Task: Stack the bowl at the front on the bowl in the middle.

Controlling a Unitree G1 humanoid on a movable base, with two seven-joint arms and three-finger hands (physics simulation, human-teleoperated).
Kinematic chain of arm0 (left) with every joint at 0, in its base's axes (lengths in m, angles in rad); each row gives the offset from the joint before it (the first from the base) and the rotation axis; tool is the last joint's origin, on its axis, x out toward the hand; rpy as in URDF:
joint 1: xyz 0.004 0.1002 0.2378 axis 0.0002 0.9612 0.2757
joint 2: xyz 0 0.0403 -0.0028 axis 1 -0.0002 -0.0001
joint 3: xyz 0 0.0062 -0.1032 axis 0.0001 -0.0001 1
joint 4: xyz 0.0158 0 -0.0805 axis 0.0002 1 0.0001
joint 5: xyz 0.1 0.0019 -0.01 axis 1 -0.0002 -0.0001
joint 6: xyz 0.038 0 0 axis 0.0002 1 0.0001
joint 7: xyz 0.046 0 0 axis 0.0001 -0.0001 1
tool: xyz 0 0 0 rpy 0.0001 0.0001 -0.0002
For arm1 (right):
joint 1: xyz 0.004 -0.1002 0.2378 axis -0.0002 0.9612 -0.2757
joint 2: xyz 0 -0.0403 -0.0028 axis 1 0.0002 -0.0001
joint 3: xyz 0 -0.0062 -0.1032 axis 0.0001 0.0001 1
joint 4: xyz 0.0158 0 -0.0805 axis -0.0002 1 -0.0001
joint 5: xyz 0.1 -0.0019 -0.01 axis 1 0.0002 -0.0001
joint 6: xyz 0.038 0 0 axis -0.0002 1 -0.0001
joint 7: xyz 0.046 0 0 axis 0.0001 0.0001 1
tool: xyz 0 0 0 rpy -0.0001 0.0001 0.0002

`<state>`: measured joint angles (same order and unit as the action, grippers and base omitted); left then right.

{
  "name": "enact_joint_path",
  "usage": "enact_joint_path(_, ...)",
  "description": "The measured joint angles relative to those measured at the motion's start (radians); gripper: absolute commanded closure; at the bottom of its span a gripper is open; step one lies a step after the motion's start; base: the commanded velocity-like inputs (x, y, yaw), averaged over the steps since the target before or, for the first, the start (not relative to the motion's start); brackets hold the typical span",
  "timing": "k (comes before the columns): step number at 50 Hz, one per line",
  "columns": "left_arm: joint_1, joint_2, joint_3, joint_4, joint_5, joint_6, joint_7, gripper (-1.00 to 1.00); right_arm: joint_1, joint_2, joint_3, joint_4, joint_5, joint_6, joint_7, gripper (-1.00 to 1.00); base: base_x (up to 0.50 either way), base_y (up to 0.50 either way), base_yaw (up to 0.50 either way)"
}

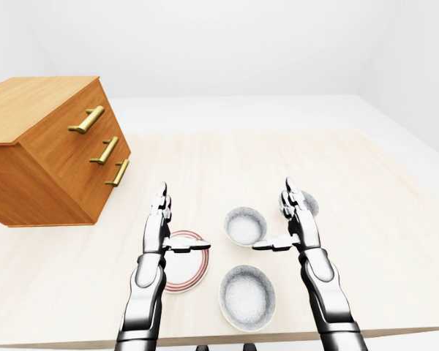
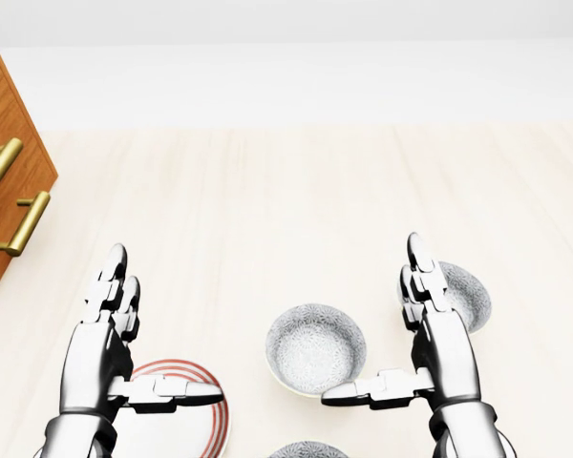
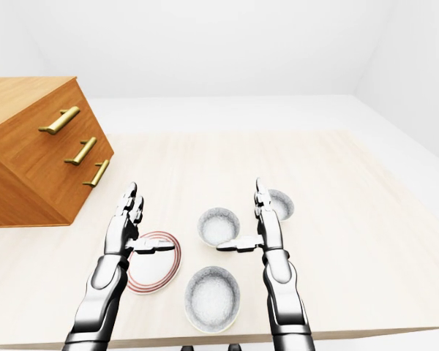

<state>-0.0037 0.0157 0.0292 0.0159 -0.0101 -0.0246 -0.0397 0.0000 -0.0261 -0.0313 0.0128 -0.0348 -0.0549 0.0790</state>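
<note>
Both hands are being held spread and empty above the surface (image 1: pixel 395 219): the left hand (image 1: pixel 161 219) at nine o'clock of the middle bowl (image 1: pixel 245 225), the right hand (image 1: pixel 296 216) at three. The front bowl (image 1: pixel 246 296) is lying at six o'clock, untouched. A tilted grip risks clipping the middle bowl's rim.

You have a pale wooden tabletop (image 1: pixel 366 190) carrying a wooden drawer chest (image 1: pixel 51 150) at the upper left of the left-eye view. Three speckled bowls lie on it: the nearest bowl (image 1: pixel 247 297), the middle bowl (image 1: pixel 245 225) and the far bowl (image 3: pixel 282 203). A red-rimmed plate (image 3: pixel 155 271) lies left of them.
</note>
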Motion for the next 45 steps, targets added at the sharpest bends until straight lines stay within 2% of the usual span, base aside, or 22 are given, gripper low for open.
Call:
enact_joint_path(13,0.004,0.000,0.001,0.004,0.000,-0.003,0.002,-1.00,-0.004,-0.003,-0.003,0.022,-0.020,-0.013,-0.014,-1.00,0.39,-0.01,0.00)
enact_joint_path(22,0.005,0.000,0.002,0.003,-0.001,-0.002,0.003,-1.00,-0.001,-0.011,-0.005,0.008,-0.054,-0.020,-0.021,-1.00,0.00,0.00,0.00)
enact_joint_path(38,0.005,0.001,0.005,-0.002,-0.005,0.003,0.006,-1.00,0.009,-0.048,-0.039,-0.126,-0.259,-0.019,-0.022,-1.00,0.00,0.00,0.00)
enact_joint_path(45,0.005,0.001,0.006,-0.004,-0.007,0.005,0.007,-1.00,0.013,-0.072,-0.072,-0.190,-0.395,-0.025,-0.022,-1.00,0.00,0.00,0.00)
